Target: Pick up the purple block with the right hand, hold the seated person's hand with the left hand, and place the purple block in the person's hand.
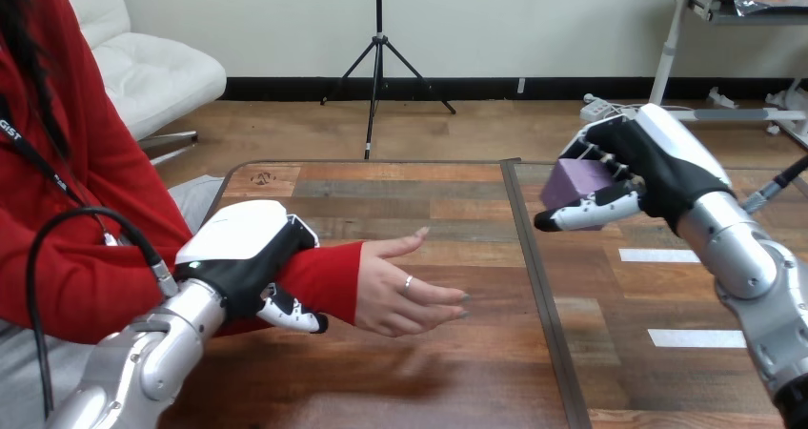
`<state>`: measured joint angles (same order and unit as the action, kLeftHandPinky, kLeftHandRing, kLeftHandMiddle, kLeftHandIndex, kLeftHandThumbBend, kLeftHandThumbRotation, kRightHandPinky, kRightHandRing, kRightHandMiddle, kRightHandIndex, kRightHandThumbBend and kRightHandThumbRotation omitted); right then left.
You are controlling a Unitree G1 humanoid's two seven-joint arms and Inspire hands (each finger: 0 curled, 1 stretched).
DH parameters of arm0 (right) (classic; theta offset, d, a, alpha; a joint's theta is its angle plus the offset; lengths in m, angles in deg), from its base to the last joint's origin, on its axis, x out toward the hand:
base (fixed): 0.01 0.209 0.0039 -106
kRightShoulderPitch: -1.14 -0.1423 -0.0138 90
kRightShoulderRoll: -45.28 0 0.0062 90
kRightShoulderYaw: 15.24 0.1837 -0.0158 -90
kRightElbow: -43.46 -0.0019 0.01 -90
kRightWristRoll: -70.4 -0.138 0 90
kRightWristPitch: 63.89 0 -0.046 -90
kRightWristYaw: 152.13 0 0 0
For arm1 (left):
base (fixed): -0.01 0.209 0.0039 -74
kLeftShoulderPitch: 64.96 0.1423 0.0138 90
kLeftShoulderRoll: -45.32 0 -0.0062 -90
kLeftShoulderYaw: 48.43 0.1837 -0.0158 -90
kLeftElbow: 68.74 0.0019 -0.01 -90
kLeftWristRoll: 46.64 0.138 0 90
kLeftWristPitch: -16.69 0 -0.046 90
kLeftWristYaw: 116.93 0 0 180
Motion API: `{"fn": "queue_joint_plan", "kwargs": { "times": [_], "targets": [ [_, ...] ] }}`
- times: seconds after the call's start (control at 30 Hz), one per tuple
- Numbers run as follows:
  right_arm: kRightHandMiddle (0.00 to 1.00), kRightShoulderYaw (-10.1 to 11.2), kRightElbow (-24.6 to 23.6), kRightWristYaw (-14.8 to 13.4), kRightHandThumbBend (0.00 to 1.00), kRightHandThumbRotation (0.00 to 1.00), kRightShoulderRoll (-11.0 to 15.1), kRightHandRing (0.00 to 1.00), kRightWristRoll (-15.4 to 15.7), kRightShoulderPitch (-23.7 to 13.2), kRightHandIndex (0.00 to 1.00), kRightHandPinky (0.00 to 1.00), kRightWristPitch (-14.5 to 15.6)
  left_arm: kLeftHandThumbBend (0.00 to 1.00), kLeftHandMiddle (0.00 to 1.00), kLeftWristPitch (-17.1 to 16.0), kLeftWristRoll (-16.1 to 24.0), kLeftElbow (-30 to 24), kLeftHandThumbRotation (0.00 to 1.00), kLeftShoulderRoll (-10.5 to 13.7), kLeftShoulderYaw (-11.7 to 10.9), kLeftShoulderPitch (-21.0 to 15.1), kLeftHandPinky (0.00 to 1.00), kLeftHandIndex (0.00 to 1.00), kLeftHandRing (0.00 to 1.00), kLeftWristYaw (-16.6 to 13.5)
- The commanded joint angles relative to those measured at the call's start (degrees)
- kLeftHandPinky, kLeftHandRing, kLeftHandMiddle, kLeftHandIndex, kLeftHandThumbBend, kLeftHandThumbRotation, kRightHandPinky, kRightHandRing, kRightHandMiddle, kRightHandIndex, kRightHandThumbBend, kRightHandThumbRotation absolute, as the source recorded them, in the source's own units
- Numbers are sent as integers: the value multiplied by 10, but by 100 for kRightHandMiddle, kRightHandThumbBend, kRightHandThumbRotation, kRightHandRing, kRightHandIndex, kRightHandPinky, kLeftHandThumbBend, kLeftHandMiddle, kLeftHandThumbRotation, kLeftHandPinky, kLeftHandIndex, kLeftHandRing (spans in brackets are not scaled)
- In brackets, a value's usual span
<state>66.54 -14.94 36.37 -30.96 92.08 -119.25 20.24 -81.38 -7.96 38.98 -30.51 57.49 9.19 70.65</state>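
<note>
My right hand (640,167) hovers above the right half of the table, fingers and thumb curled round the purple block (575,181). The person's hand (405,286) lies thumb up and open over the table's middle left, well left of the block. My left hand (250,257) wraps the person's red-sleeved forearm near the wrist, its thumb (293,315) curled under the sleeve and its white back over the top.
The wooden table (457,372) has a dark seam (534,276) running front to back between the two hands. Two white tape strips (696,337) lie on the right half, under my right arm.
</note>
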Motion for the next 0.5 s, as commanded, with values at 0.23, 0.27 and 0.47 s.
{"fn": "queue_joint_plan", "kwargs": {
  "times": [0.23, 0.27, 0.47],
  "targets": [
    [46, -3, -116, 8, 75, 0, -35, 41, -6, -40, 47, 39, -5, 68, 32, -18, -33, -68, 0, -69, -38, -194, 21, 32, 26, -56],
    [46, -4, -119, 8, 75, 0, -36, 41, -6, -39, 46, 38, -4, 68, 32, -18, -33, -67, 0, -71, -38, -195, 21, 32, 26, -56],
    [45, -9, -141, 15, 76, 0, -48, 40, -4, -35, 46, 38, 6, 69, 33, -13, -32, -65, 0, -81, -37, -206, 20, 33, 25, -55]
  ]
}}
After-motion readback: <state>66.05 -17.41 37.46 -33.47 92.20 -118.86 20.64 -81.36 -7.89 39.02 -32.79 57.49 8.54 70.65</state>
